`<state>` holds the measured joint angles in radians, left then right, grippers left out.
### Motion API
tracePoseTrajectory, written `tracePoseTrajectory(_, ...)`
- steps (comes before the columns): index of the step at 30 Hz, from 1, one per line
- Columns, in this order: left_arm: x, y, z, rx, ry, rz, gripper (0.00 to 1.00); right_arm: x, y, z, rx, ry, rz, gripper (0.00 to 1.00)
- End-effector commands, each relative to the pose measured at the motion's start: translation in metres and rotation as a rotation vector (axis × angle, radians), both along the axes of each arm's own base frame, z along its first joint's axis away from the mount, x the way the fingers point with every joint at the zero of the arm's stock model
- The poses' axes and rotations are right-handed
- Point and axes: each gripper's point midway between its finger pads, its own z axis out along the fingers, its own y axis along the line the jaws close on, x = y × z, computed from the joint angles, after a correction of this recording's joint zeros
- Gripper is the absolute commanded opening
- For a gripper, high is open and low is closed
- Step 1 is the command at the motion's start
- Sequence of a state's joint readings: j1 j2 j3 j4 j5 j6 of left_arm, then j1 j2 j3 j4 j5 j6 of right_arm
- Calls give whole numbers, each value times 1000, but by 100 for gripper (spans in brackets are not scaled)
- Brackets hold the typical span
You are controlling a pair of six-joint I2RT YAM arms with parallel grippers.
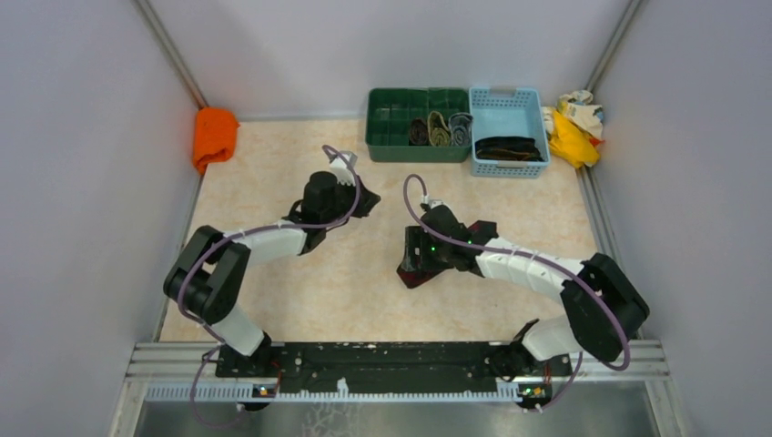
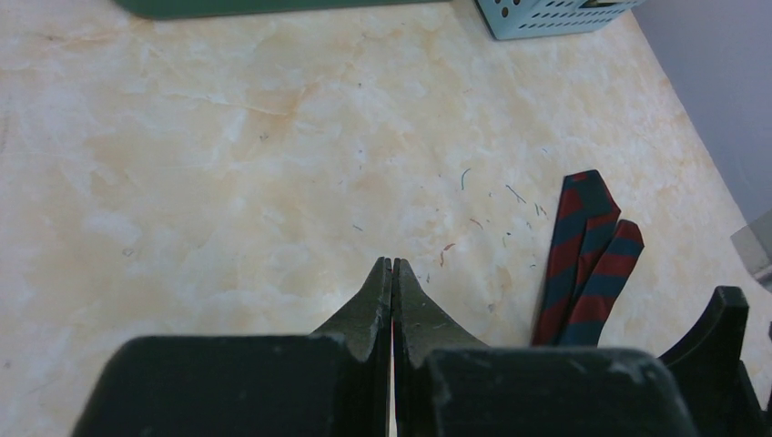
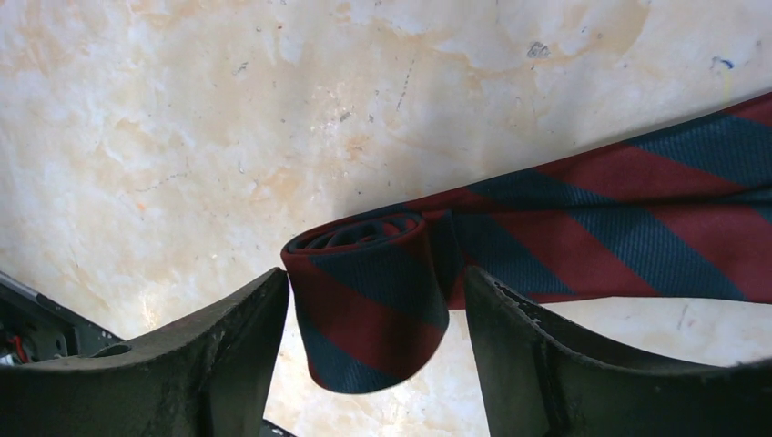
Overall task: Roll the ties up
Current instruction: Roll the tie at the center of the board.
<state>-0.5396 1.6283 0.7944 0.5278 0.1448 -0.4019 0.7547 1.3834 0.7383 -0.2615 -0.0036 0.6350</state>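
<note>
A dark red and navy striped tie point(image 3: 373, 291) lies on the marbled table, one end wound into a loose roll and its tail point(image 3: 637, 209) running off to the right. My right gripper point(image 3: 375, 275) stands open around that roll, with a gap showing at the right finger point(image 3: 510, 337). From above, the right gripper point(image 1: 421, 259) hangs over the tie point(image 1: 414, 273) at mid-table. My left gripper point(image 2: 392, 264) is shut with nothing in it; the tie's two ends point(image 2: 587, 264) lie to its right. From above, the left gripper point(image 1: 371, 202) is up and left of the tie.
A green tray point(image 1: 391, 137) at the back holds rolled ties point(image 1: 441, 129). Beside it a light blue basket point(image 1: 508, 96) holds dark ties point(image 1: 507, 147). An orange cloth point(image 1: 214, 135) lies at the back left, and yellow-and-cream rags point(image 1: 573, 123) at the back right. Walls close in on both sides.
</note>
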Motion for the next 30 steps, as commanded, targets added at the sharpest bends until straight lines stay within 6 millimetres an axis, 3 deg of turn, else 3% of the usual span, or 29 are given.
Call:
tracePoseTrajectory(1, 1, -15, 7, -3, -25, -50, 0, 14, -2, 34, 7, -94, -2, 71)
tracePoseTrajectory(11, -2, -28, 2, 8, -20, -84, 0, 24, -39, 19, -163, -117, -51, 70)
tracePoseTrajectory(20, 0, -38, 6, 14, -27, -108, 0, 43, -67, 28, -295, -196, -112, 69)
tracePoseTrajectory(30, -3, -52, -5, 27, 0, -169, 0, 52, -83, -3, -363, -147, -119, 68)
